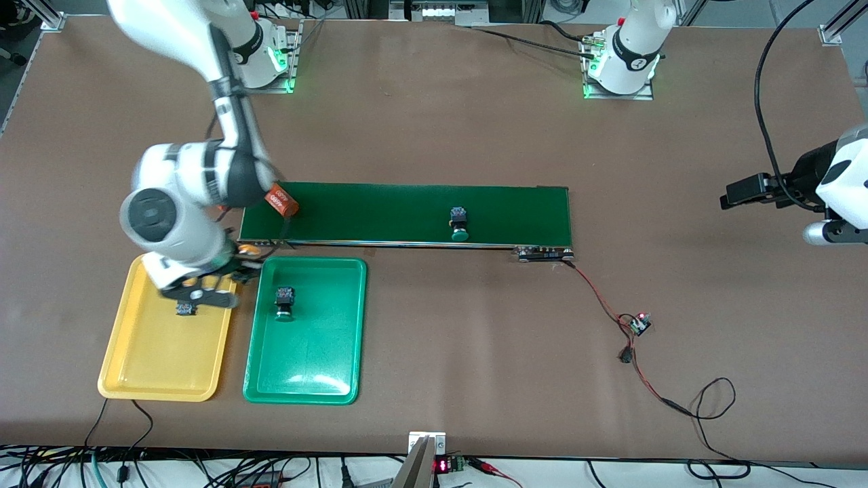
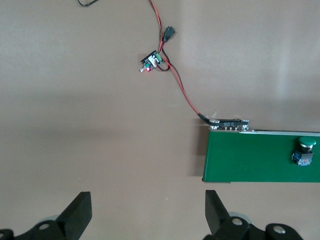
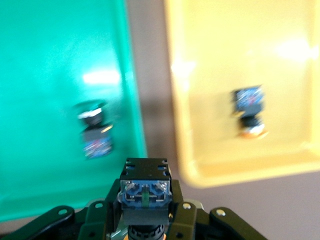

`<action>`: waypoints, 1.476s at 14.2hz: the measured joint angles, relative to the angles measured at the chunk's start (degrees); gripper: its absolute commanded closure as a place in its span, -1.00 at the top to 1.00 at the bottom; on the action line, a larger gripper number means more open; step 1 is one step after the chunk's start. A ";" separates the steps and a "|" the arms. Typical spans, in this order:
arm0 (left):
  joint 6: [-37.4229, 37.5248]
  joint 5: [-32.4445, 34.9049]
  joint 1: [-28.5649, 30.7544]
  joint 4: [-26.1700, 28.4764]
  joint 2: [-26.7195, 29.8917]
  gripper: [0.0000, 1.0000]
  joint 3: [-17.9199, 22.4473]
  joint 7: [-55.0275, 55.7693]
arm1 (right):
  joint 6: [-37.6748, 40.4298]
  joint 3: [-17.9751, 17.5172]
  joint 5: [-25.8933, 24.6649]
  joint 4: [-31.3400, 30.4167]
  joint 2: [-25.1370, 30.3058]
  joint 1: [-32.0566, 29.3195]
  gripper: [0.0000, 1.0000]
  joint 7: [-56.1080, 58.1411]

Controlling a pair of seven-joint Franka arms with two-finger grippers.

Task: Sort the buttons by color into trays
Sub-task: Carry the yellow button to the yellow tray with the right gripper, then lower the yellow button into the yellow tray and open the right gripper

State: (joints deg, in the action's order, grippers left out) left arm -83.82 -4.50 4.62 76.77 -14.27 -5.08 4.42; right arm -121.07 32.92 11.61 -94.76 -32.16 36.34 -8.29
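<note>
My right gripper (image 1: 244, 261) (image 3: 145, 200) is shut on a button (image 3: 145, 189) with a black body and an orange cap (image 1: 250, 251). It hangs over the gap between the yellow tray (image 1: 139, 366) (image 3: 280, 60) and the green tray (image 1: 319, 366) (image 3: 45, 60), close to the belt's edge. One orange-capped button (image 1: 184, 309) (image 3: 248, 114) lies in the yellow tray. A green-capped button (image 1: 283, 302) (image 3: 93, 133) lies in the green tray. Another green button (image 1: 459, 224) (image 2: 303, 151) rests on the belt. My left gripper (image 1: 739, 194) (image 2: 148, 212) waits open over bare table at the left arm's end.
A long dark-green conveyor belt (image 1: 380, 213) (image 2: 250, 160) runs farther from the front camera than the trays. An orange cylinder (image 1: 281, 201) lies at its end toward the right arm. Red and black wires lead from the belt to a small circuit board (image 1: 639, 322) (image 2: 151, 62).
</note>
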 measured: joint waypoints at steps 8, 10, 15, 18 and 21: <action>-1.46 0.01 -1.02 0.00 -0.67 1.00 -0.19 0.76 | -16.96 -0.27 0.11 -0.45 -10.38 -13.80 -0.69 15.20; -1.49 0.01 -3.11 0.00 -0.66 1.00 0.13 2.05 | -17.47 -0.47 0.11 -0.27 -11.19 -14.40 -0.69 15.22; -1.57 0.03 -7.44 -0.01 -0.59 1.00 3.15 3.26 | -17.58 -1.33 0.11 -0.25 -12.70 -14.67 0.52 15.22; -1.57 0.03 -7.36 -0.02 -0.57 1.00 3.89 3.26 | -17.66 -1.35 0.11 0.02 -12.74 -14.87 1.00 15.72; -1.57 0.03 -7.48 -0.14 -0.24 1.00 3.92 3.26 | -17.67 -1.34 0.11 0.89 -12.53 -15.10 1.00 17.76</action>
State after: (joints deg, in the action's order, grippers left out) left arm -85.39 -4.47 -2.86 76.64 -14.51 -1.16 7.68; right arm -138.74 31.58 11.72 -93.88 -44.69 21.24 9.47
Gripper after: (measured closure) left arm 0.000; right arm 0.066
